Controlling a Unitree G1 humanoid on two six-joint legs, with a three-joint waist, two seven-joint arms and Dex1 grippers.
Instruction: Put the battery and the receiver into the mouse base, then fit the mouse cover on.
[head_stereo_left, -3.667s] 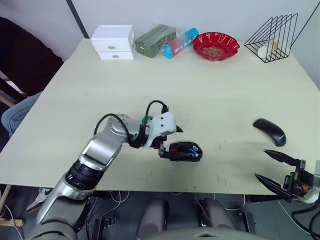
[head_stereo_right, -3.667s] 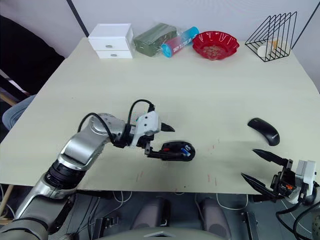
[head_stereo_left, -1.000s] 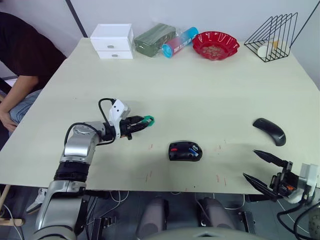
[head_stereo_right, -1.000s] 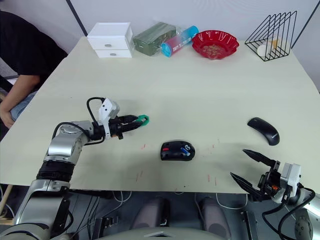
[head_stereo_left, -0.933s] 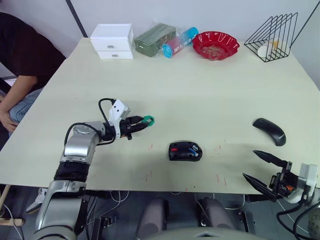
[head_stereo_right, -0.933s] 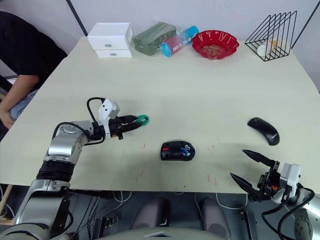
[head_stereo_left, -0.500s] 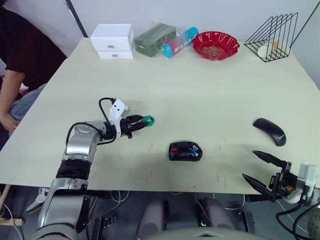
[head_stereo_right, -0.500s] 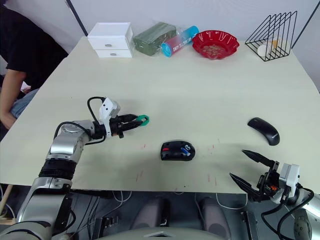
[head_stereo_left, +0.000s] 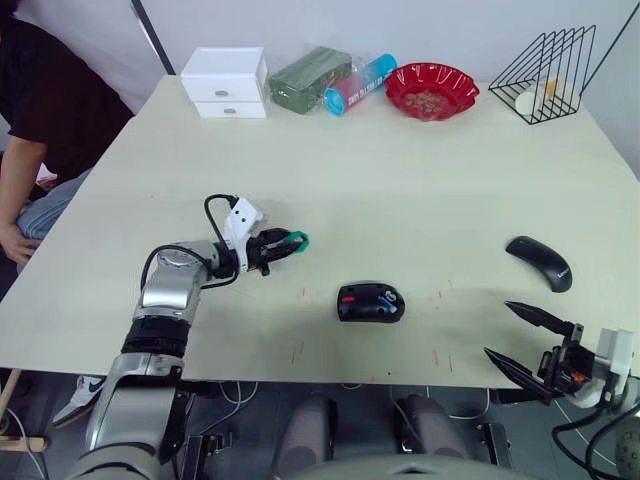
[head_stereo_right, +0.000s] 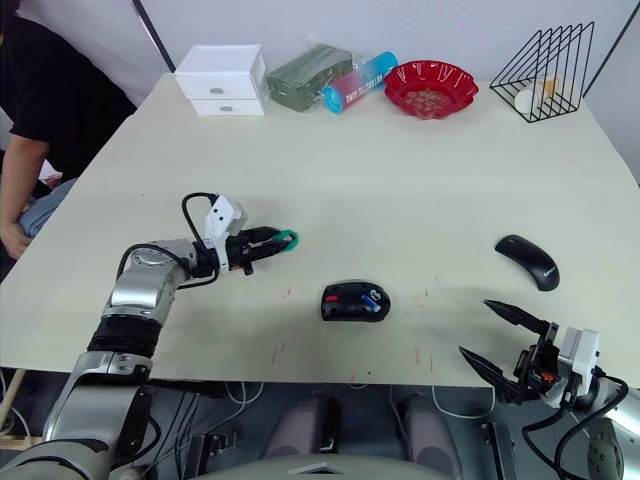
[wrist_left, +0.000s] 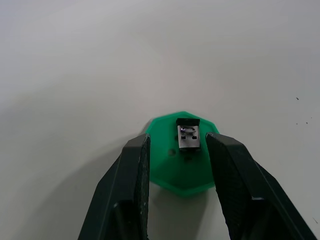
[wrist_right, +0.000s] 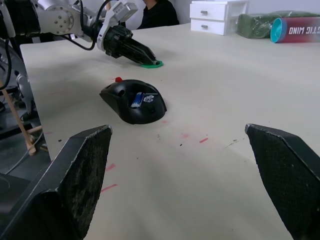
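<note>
The mouse base (head_stereo_left: 370, 302) lies black and red near the table's front middle, with the blue battery (head_stereo_left: 378, 297) lying in it; the right wrist view shows the mouse base (wrist_right: 120, 97) and battery (wrist_right: 138, 99) too. A green disc (wrist_left: 167, 167) to its left carries the small receiver (wrist_left: 189, 137). My left gripper (head_stereo_left: 290, 242) hovers low over that disc, open, its fingers (wrist_left: 132, 175) on either side of the receiver without touching it. The glossy black mouse cover (head_stereo_left: 539, 263) rests at the right. My right gripper (head_stereo_left: 497, 329) stands open with its fingers over the table's front right part.
Along the far edge stand a white drawer box (head_stereo_left: 225, 82), a green packet (head_stereo_left: 310, 80), a blue-and-pink tube (head_stereo_left: 360, 85), a red bowl (head_stereo_left: 432, 90) and a black wire rack (head_stereo_left: 545, 75). A person (head_stereo_left: 40, 120) sits at the table's left.
My left forearm has moved left, bringing its fingertips from the mouse base to over the green disc. The person at the left has shifted. The right arm has moved a little to the left.
</note>
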